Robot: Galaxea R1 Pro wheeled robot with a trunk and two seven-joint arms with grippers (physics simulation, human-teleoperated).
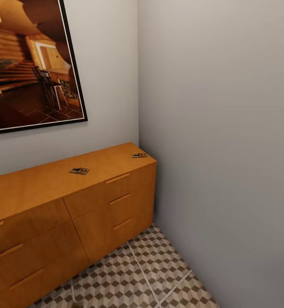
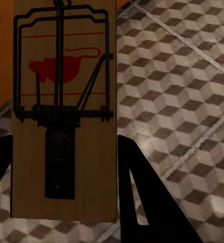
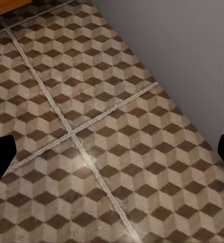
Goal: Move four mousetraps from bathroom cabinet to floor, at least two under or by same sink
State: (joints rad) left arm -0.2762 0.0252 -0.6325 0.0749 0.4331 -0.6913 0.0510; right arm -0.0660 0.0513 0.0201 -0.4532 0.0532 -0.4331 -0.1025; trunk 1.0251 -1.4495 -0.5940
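Mousetrap (image 2: 64, 116) sits clamped between the left gripper (image 2: 66, 167) fingers (image 2: 142, 192), wooden board with wire bail, spring and red mouse print facing the left wrist camera, cube-pattern floor (image 2: 178, 101) below it. Right gripper (image 3: 112, 152): jaws spread wide, holding nothing, dark fingertips at both frame edges over the tiled floor, grey wall (image 3: 188, 45) alongside. Head view: two more mousetraps (image 1: 79, 170) (image 1: 139, 155) lie flat on top of the orange-brown cabinet (image 1: 52, 205), well apart, one near the corner end. Cabinet stands against the wall in a room corner, framed picture (image 1: 30, 64) above it.
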